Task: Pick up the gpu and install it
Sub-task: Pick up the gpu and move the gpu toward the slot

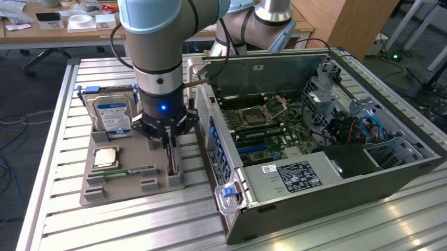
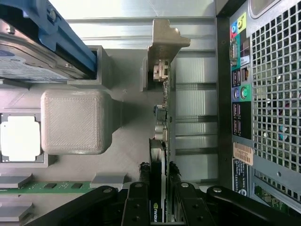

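Observation:
The gpu [image 1: 171, 157] is a thin dark card standing on edge in a slot of the grey holder tray [image 1: 125, 185], just beside the computer case. My gripper [image 1: 169, 137] hangs straight above it. Its fingers are closed against both faces of the card. Seen from the wrist, the gpu [image 2: 161, 132] runs away from me edge-on, with its metal bracket [image 2: 165, 40] at the far end. The black fingers [image 2: 141, 188] of my gripper [image 2: 159, 168] clamp the card's near part. The card's lower edge still sits at the holder's slot.
The tray also holds a silver hard drive with a blue label [image 1: 112, 116], a CPU [image 1: 106, 157] and a green RAM stick [image 1: 129, 172]. The open computer case [image 1: 391, 172] lies at the exterior view's right, its motherboard [image 1: 265, 125] exposed. The case's perforated rear panel [image 2: 273, 94] is close beside the card.

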